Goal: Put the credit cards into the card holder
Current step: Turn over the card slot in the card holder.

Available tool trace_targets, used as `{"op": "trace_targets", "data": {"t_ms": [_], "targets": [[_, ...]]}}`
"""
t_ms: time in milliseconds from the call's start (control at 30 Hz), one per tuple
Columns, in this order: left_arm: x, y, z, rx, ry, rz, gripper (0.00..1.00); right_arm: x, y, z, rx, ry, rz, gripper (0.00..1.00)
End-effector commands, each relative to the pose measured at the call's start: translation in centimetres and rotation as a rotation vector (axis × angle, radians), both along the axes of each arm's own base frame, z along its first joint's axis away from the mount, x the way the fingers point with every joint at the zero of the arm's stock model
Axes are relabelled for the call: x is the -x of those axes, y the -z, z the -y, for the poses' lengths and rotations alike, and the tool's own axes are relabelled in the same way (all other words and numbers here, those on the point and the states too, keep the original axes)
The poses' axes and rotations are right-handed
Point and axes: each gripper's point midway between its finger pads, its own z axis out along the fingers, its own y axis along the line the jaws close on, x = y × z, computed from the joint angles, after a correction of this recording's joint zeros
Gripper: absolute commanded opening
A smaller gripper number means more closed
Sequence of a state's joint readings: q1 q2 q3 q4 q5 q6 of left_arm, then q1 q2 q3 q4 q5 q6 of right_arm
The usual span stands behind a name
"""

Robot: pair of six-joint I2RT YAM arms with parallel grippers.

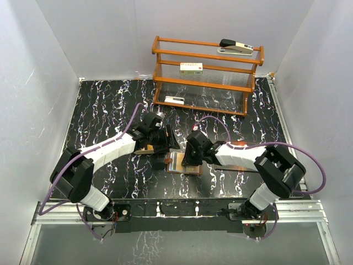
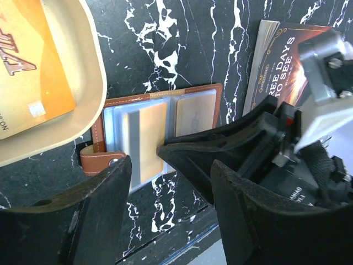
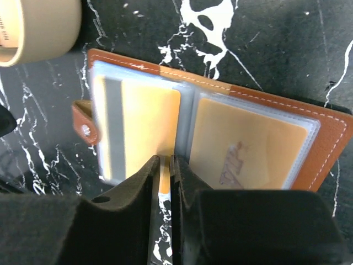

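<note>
Nearest the lens in the right wrist view we see the right gripper, its two dark fingers drawn to a narrow slit and holding no card. Just beyond the fingertips lies the card holder, opened flat on the black marbled table, with its snap tab to the gripper's left. The fingertips meet the holder at the left pocket, near the central fold between the two clear pockets. Each pocket shows a gold-orange card: the left-pocket card carries a grey stripe, the right-pocket card faint lettering. In the left wrist view the left gripper stands part open and holds nothing, poised over the holder's near edge, with the right gripper's black finger crossing in front of it. Beyond its left finger a tan tray sits just beside the holder and contains a tray card, also orange; beyond its right finger lies a dark booklet. Farthest away, in the top view, a wooden rack bears a stapler and a white box.
</note>
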State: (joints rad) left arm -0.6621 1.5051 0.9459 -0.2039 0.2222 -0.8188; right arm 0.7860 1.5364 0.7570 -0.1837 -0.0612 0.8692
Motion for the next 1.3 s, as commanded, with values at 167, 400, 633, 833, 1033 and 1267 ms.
{"op": "trace_targets", "data": {"t_ms": [167, 400, 633, 833, 1033, 1267], "targets": [[0.2, 1.6, 0.8, 0.011, 0.05, -0.05, 0.59, 0.2, 2.7, 1.2, 0.113, 0.017, -0.015, 0.05], [0.0, 2.9, 0.6, -0.019, 0.055, -0.057, 0.59, 0.7, 3.2, 1.2, 0.106, 0.014, -0.019, 0.05], [-0.1, 3.8, 0.9, -0.013, 0.066, -0.057, 0.59, 0.9, 3.4, 1.3, 0.1, 0.013, -0.022, 0.05], [-0.3, 4.2, 1.2, -0.011, 0.075, -0.059, 0.58, 0.9, 3.2, 1.4, 0.097, 0.015, -0.015, 0.05], [0.0, 4.6, 1.4, -0.001, 0.084, -0.075, 0.58, 0.8, 3.0, 1.4, 0.092, 0.018, -0.009, 0.05], [0.2, 3.3, 2.4, 0.067, 0.095, -0.072, 0.56, 0.7, 2.6, 1.2, 0.079, 0.017, 0.001, 0.06]]}}
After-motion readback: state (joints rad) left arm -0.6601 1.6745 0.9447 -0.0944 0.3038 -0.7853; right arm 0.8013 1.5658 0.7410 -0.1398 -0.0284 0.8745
